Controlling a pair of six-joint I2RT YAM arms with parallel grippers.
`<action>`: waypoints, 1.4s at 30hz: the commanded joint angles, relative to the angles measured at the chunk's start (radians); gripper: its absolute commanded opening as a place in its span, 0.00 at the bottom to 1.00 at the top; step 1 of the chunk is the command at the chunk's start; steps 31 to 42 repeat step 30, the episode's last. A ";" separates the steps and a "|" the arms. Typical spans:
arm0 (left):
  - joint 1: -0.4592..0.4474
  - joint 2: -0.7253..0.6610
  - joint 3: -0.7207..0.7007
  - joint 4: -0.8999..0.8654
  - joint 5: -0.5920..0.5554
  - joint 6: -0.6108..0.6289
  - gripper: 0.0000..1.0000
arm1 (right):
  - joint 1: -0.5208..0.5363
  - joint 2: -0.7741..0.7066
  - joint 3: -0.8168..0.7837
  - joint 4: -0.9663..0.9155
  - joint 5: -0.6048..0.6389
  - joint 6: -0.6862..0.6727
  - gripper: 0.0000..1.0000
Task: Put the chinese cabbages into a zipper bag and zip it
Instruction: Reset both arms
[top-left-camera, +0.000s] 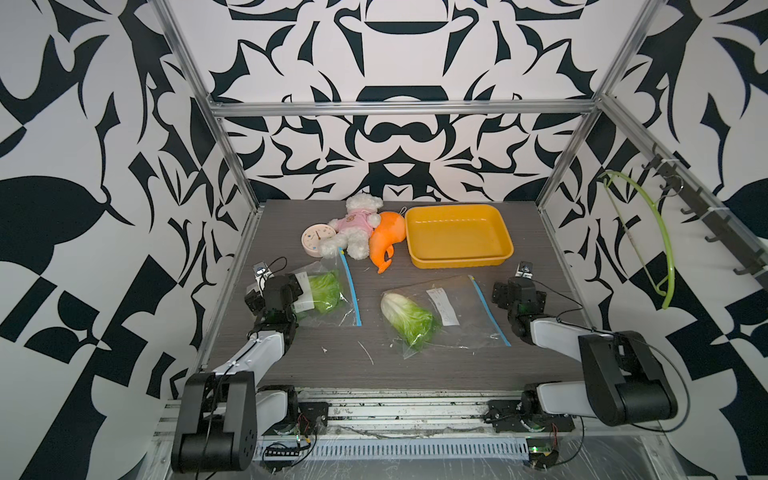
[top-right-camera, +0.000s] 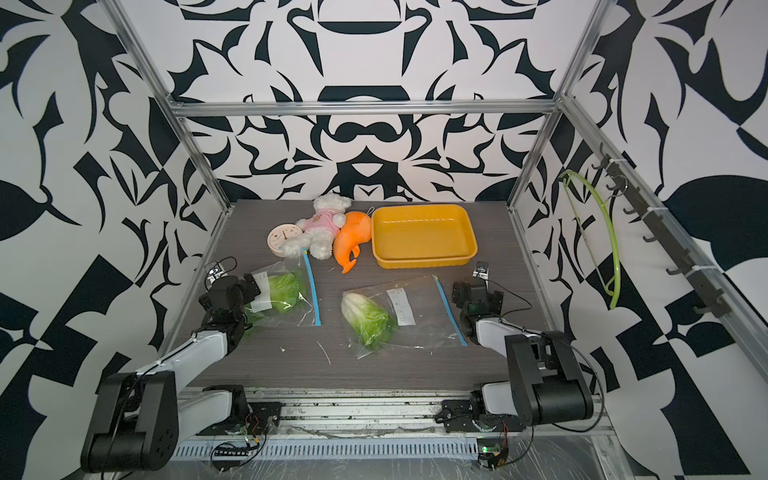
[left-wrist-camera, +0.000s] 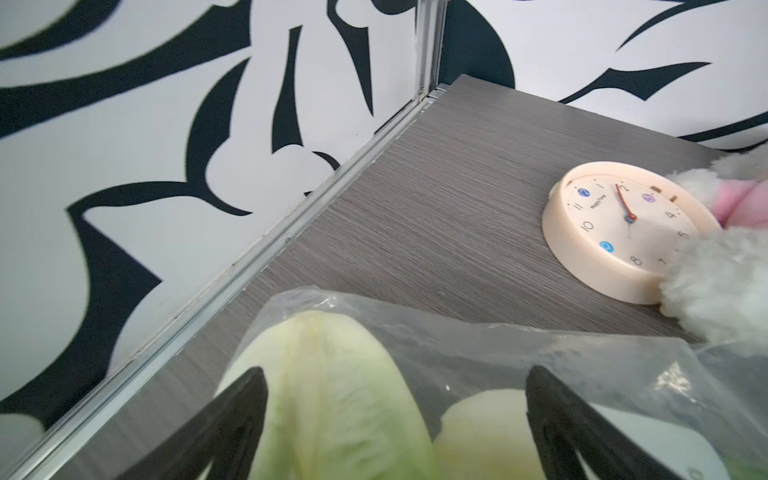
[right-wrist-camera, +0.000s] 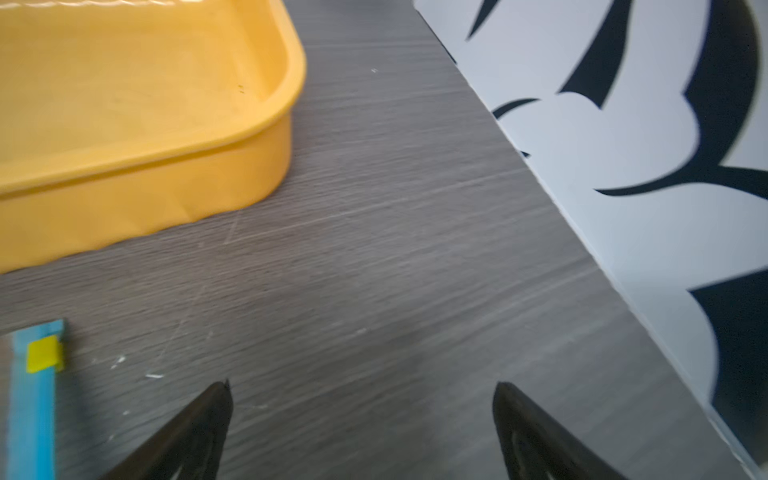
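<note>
Well, centre cabbage (top-left-camera: 405, 318): lying near mid-table, white stem toward 10 o'clock, green tip toward 4, and it looks to be under the clear plastic!
Centre zipper bag (top-left-camera: 465, 324): flat on the table (top-left-camera: 415, 374), its blue zip strip (top-left-camera: 490, 311) along the 3 o'clock edge, with the cabbage inside.
Bagged cabbages (left-wrist-camera: 332, 395): two pale heads side by side under plastic in the left wrist view; from above only green leaf shows.
Left zipper bag (top-left-camera: 345, 307): over at 9 o'clock, its own blue strip (top-left-camera: 351, 291) on the side facing the centre.
Left gripper (left-wrist-camera: 395, 370): jaws wide, one black finger either side of the bagged heads; whether they touch the plastic, I cannot tell.
Right gripper (right-wrist-camera: 361, 383): jaws wide over bare table at 3 o'clock, holding nothing, with the yellow tab (right-wrist-camera: 43, 353) at the strip's end just off to one side.
Yellow tray (top-left-camera: 457, 261): at 1 o'clock.
Orange plush (top-left-camera: 386, 241): touching the tray's 9 o'clock side.
White teddy (top-left-camera: 357, 226): at 11 o'clock, leaning on the plush, one paw on the round clock (top-left-camera: 316, 241).
</note>
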 joint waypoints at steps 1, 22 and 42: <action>0.002 0.115 -0.033 0.344 0.075 0.089 0.99 | -0.008 0.029 0.043 0.206 -0.056 -0.046 1.00; 0.038 0.324 0.035 0.377 0.186 0.081 0.99 | -0.006 0.161 -0.002 0.393 -0.255 -0.140 1.00; 0.039 0.328 0.032 0.391 0.195 0.092 0.99 | -0.006 0.160 -0.002 0.394 -0.255 -0.141 1.00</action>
